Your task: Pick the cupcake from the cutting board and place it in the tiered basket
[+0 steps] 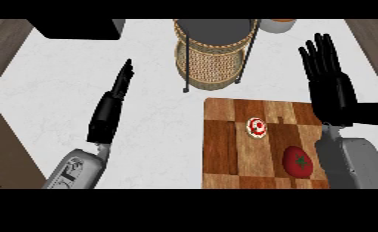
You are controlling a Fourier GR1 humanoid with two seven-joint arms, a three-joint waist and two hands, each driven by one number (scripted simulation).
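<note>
The wooden cutting board [229,146] lies on the near right part of the white counter [148,126], its left edge straight and its near edge reaching the bottom of the view. The cupcake [256,127] stands upright near the middle of the board, seen from straight above as a round white top with red on it, so it shows no long axis and no facing side. A red tomato [297,160] sits nearer and to the right on the same board, apart from the cupcake. The tiered basket [214,51], wicker with dark metal legs, stands just beyond the board's far edge, with a narrow strip of counter between them. The right hand [328,86] is held over the board's right edge, fingers straight and spread, holding nothing. The left hand [111,106] hovers edge-on over bare counter to the left, fingers straight, well apart from the board. A black object [81,28] occupies the far left corner, and a small bowl [279,24] sits at the far right. No writing can be read anywhere.
</note>
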